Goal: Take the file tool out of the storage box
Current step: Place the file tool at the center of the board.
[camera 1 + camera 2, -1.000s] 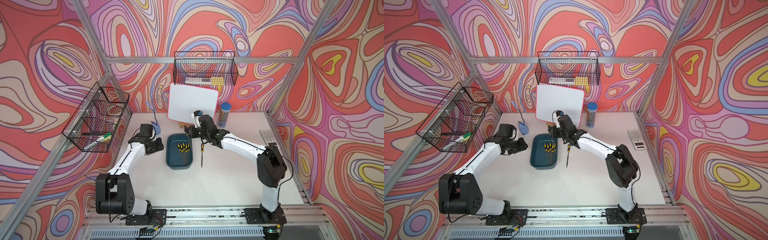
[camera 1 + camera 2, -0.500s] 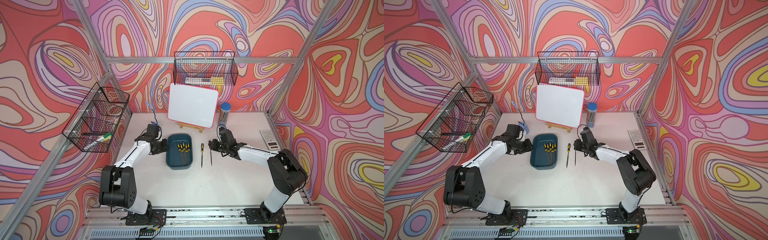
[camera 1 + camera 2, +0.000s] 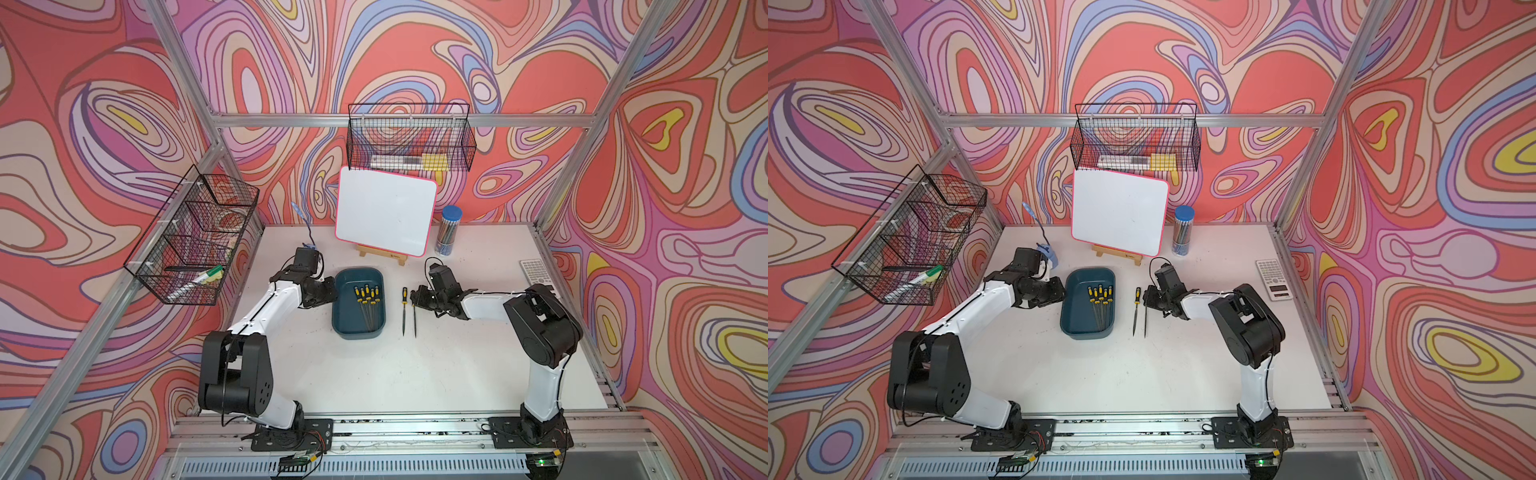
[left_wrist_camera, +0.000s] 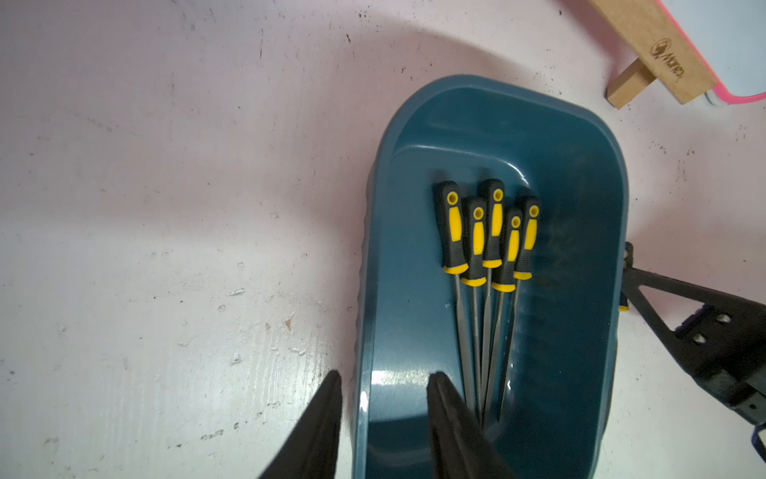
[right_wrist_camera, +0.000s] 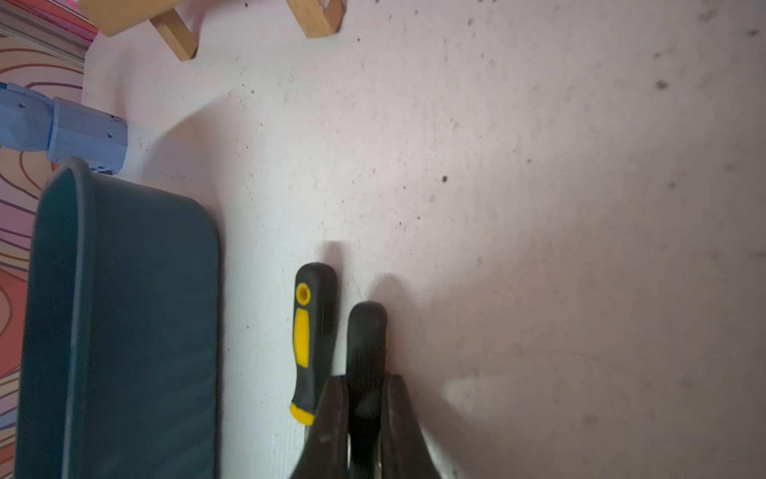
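Right hand [image 5: 367, 383] pinches the black handle of a needle file [image 5: 367, 331], fingers narrow around it, low over the desk [image 5: 539, 207] just beside the teal storage box [image 5: 124, 331], on the side away from the left arm. A second file [image 5: 313, 331] lies parallel, between held file and box. Whether the held one touches the desk cannot be told. Setting it down well likely means lowering until it lies flat, then parting the fingers gently and lifting straight up, so neither file rolls. Left hand [image 4: 384, 375] straddles the box's wall, fingers slightly apart, not visibly pinching. Each file has a slim grey blade and a black grip with yellow inlay; five more files [image 4: 485, 249] lie inside.
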You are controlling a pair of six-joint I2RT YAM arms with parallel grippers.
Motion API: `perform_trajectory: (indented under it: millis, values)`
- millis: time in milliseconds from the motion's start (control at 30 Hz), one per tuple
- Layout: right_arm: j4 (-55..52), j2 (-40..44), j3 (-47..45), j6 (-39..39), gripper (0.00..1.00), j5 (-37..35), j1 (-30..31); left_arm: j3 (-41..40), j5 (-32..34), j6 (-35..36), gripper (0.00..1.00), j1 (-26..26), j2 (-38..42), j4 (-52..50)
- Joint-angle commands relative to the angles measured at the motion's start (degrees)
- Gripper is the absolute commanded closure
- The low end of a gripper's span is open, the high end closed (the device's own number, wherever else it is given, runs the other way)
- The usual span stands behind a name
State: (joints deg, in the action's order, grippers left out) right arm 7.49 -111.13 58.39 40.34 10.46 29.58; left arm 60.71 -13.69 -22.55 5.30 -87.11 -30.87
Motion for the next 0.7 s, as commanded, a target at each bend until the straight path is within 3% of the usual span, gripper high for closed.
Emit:
perform_trajectory:
  millis: [0,100,267,467,667]
  values:
    - [-0.9,-0.3,0.9,-1.3,0.88,-0.6,-0.1,1.3,0.9,0.3,0.61,0.2,-0.8,-0.9]
    - [-2.8,-0.1,0.6,-2.7,0.76,-2.2,-0.1,1.9,0.7,0.7,0.60,0.2,-0.8,-1.9]
    - [-6.4,0.6,1.1,-6.4,0.69,-5.4,-0.2,2.7,1.4,1.3,0.60,0.2,0.3,-2.9]
    - [-9.3,1.8,2.1,-8.7,0.69,-7.8,-0.4,3.9,1.3,1.8,0.60,0.2,-0.3,-3.6]
    - [-9.2,1.5,1.6,-8.5,0.79,-7.5,-0.7,3.5,0.6,1.1,0.60,0.2,-0.6,-2.9]
